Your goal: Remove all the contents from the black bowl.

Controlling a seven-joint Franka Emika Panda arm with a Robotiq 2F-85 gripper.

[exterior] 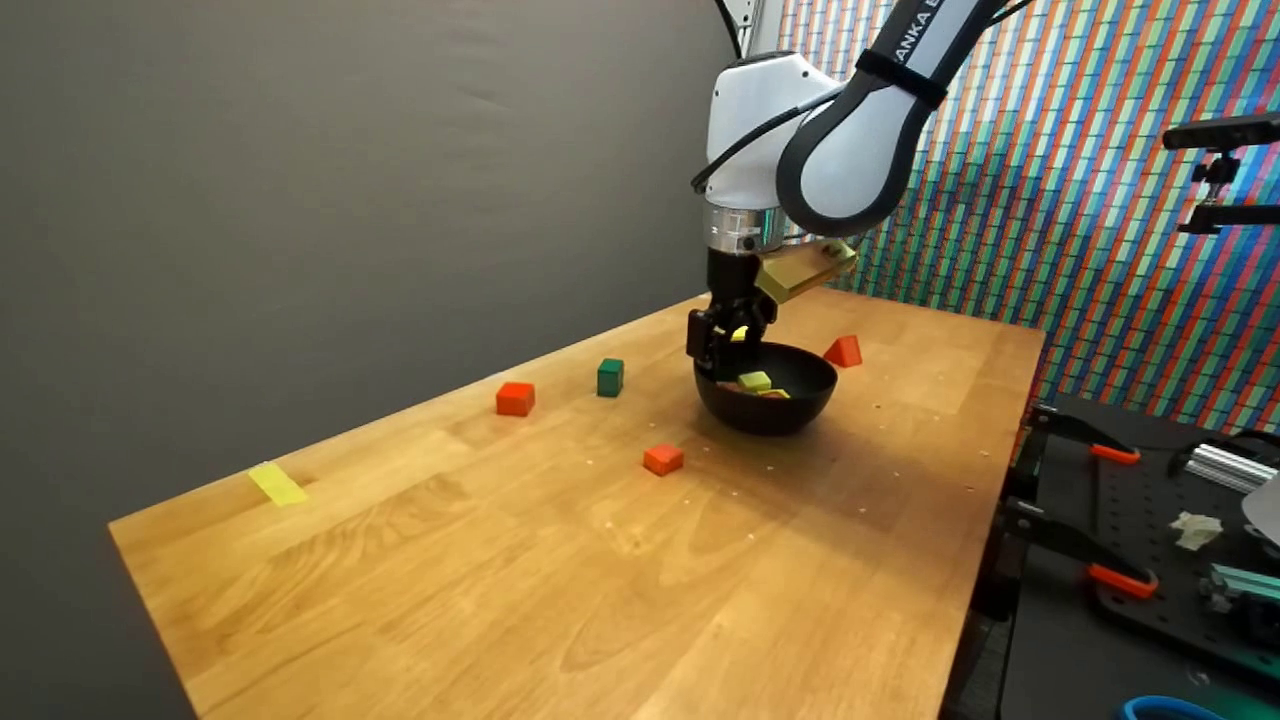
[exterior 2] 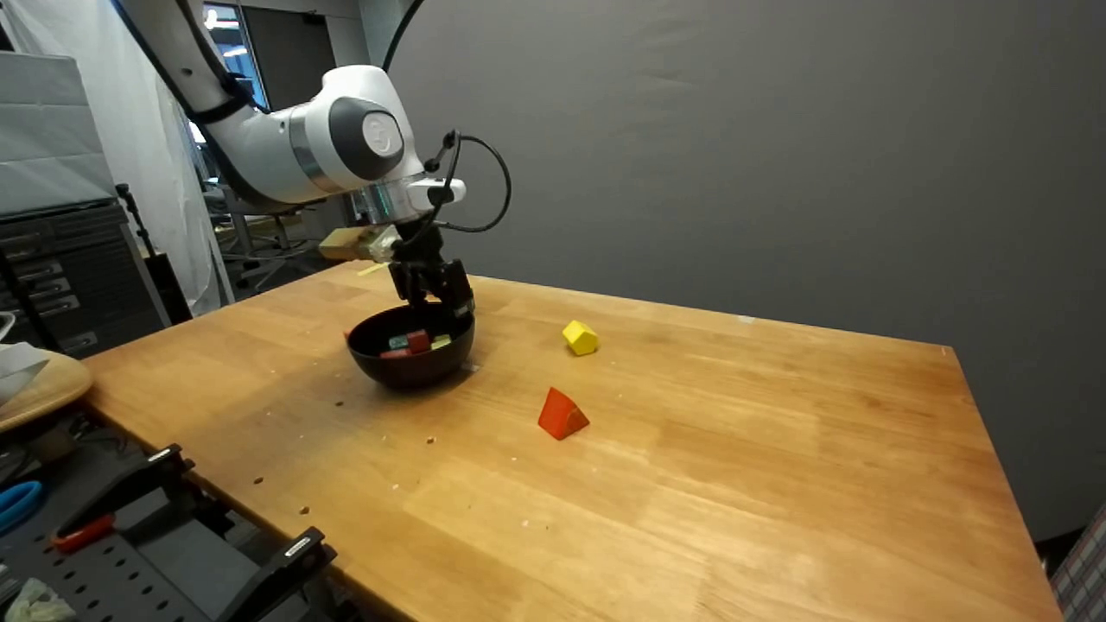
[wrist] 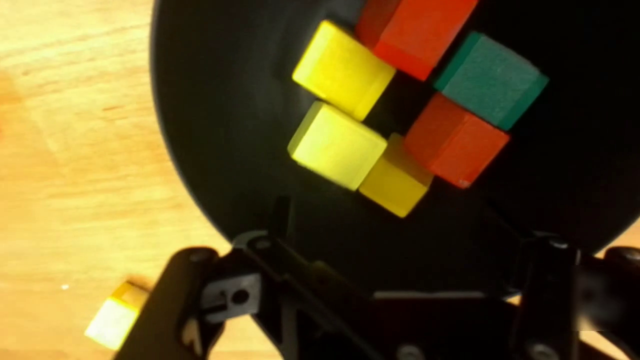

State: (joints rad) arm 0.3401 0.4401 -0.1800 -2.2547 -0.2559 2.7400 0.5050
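The black bowl (exterior: 765,412) stands upright on the table and shows in all views. Inside it lie several blocks: a yellow block (wrist: 345,70), a paler yellow block (wrist: 337,145), a darker yellow block (wrist: 396,182), a red block (wrist: 420,30), another red block (wrist: 457,145) and a green block (wrist: 492,80). My gripper (wrist: 395,227) points down at the bowl's rim, its jaws spread wide, open and holding nothing. How deep the fingertips reach is hard to tell. Outside the bowl are red blocks (exterior: 515,399), a green block (exterior: 610,378) and a yellow block (exterior 2: 581,338).
More red blocks (exterior: 663,460) and a red wedge (exterior 2: 562,415) sit on the wooden table (exterior: 560,570) around the bowl. A yellow tape strip (exterior: 278,483) is stuck near the far table edge. Beside the table runs a dark bench with black clamps (exterior: 1085,550).
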